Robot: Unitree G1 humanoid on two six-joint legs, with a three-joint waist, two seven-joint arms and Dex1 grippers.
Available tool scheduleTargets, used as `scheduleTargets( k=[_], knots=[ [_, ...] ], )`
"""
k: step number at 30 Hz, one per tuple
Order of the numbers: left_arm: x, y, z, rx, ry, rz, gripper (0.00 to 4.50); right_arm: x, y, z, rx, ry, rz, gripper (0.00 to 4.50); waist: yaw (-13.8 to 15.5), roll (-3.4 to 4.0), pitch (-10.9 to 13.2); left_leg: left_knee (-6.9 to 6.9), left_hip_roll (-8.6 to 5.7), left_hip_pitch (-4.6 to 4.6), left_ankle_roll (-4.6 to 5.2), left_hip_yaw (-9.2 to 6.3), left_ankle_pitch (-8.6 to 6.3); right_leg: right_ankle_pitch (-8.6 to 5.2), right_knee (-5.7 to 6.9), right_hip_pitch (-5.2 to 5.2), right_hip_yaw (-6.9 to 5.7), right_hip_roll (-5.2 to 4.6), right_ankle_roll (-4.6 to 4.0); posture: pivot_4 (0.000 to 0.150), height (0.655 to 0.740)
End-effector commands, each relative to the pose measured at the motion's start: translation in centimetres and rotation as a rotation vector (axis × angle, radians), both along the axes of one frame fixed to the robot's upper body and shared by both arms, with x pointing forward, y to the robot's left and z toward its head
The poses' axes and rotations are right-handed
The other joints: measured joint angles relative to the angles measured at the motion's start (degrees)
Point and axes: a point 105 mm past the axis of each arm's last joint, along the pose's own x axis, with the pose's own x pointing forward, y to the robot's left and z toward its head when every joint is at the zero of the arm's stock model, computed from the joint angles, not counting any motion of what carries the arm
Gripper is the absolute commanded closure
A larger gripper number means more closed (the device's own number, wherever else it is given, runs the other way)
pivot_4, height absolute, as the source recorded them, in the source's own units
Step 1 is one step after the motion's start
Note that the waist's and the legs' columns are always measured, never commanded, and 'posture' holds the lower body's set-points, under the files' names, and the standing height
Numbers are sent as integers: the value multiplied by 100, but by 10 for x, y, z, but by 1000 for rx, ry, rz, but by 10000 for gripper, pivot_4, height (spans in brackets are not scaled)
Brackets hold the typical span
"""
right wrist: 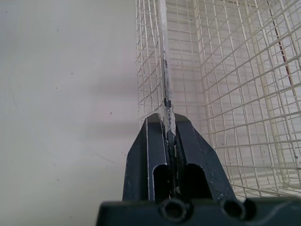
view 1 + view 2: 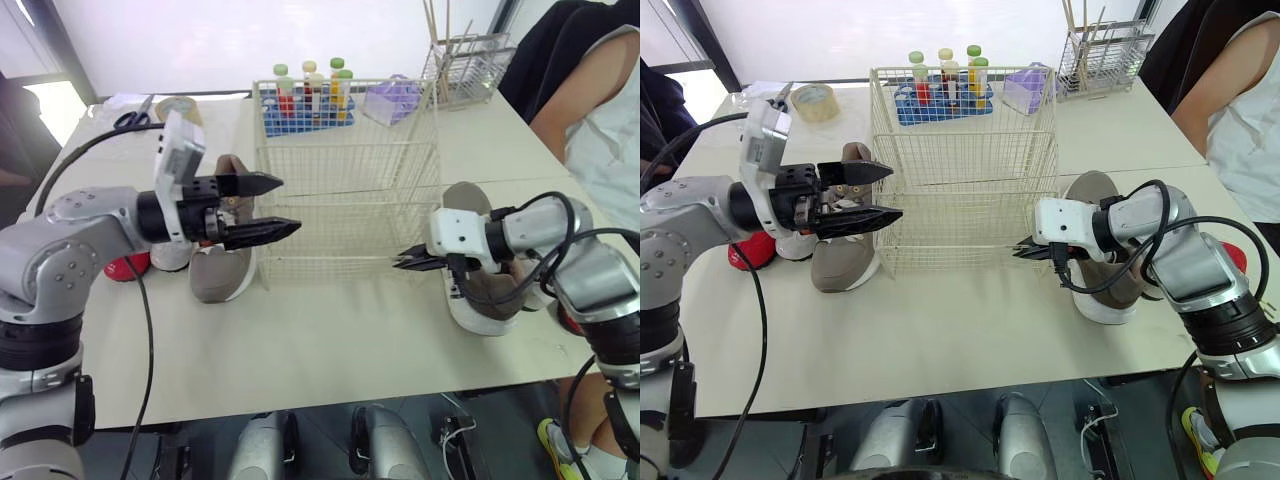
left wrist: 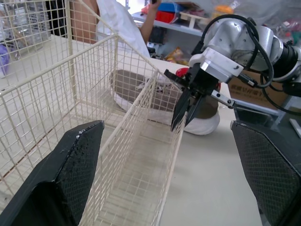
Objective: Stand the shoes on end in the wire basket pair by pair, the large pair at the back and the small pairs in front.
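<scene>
- Spreading pale and broad, the table point(image 2: 330, 350) carries everything; a person point(image 2: 600, 110) sits off its far right corner.
- The wire basket point(image 2: 340, 170) stands mid-table, toward the far edge, with no shoes in it yet. It looks light and stiff, so I'd guess it slides easily if nudged and wants steadying by a corner wire.
- One large shoe point(image 2: 1105, 295), taupe on a white sole, lies flat near the right edge, partly under the right arm. I judge it soft in the upper and firm in the sole, so the heel collar or the sole edge looks the best hold.
- More shoes lie toward the left edge: the other large taupe shoe point(image 2: 220, 272) just beside the basket and a smaller red shoe point(image 2: 125, 266) further out.
- The left tool point(image 2: 290, 205) hovers over the taupe shoe beside the basket's left side, its jaws spread wide and holding nothing.
- The right tool point(image 2: 1018, 252) sits at the basket's lower near-right corner.
- The right wrist view settles what the head views leave unclear: both fingers point(image 1: 188, 141) are pinched tight on one basket wire. The left wrist view looks down the basket's bare floor.
</scene>
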Motion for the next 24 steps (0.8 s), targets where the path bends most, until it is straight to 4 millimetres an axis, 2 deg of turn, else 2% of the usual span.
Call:
scheduleTargets(
  k=[1, 9, 10, 11, 14, 18, 22, 24],
  knots=[
    [-5, -5, 11, -3, -50, -28, 0, -2, 8, 5, 20, -30, 4, 44615, 0, 0, 0, 0, 0, 0, 0, 0, 0, 0, 0, 0, 0, 0, 0, 1500, 7400],
    [-4, -7, 11, -9, -50, -39, 0, -3, 9, 10, 33, -32, -5, 44615, 0, 0, 0, 0, -1, 0, 0, 0, 0, 0, 0, 0, 0, 0, 0, 1500, 7400],
    [-4, -8, 11, -10, -50, -41, 0, -3, 8, 11, 31, -34, -9, 38091, 1, 0, 0, 0, -1, 0, 0, 0, 0, 0, 0, 0, 0, 0, 0, 1500, 7400],
    [-4, -8, 11, -10, -50, -42, 0, -3, 7, 14, 31, -38, -12, 35704, 1, 0, 0, 0, -1, 0, 0, 0, 0, 0, 0, 0, 0, 0, 0, 1500, 7400],
    [-5, -9, 11, -13, -50, -45, 0, -4, 3, 27, 37, -74, -27, 20828, 11, 0, 0, 0, -1, -1, 0, 0, 0, 0, 0, 0, 0, -1, 0, 1500, 7400],
    [-7, -8, 11, -18, -46, -49, 0, -14, -4, 60, 87, -147, -63, 1539, 43, 1, 1, 0, -3, -2, 0, 0, 0, 0, 0, 0, 0, -3, 0, 1500, 7400],
    [-9, -7, 11, -26, -38, -54, 0, -31, -12, 107, 289, -195, -161, 707, 91, 1, 1, 0, -1, -2, 0, -2, 0, 0, 0, 0, 0, -2, 0, 1500, 7400],
    [-10, -7, 9, -29, -34, -57, 0, -39, -29, 129, 407, -227, -300, 707, 115, 1, 1, 0, -1, -1, 0, -3, 0, 1, 0, 0, 0, -2, -1, 1500, 7400]
  ],
)
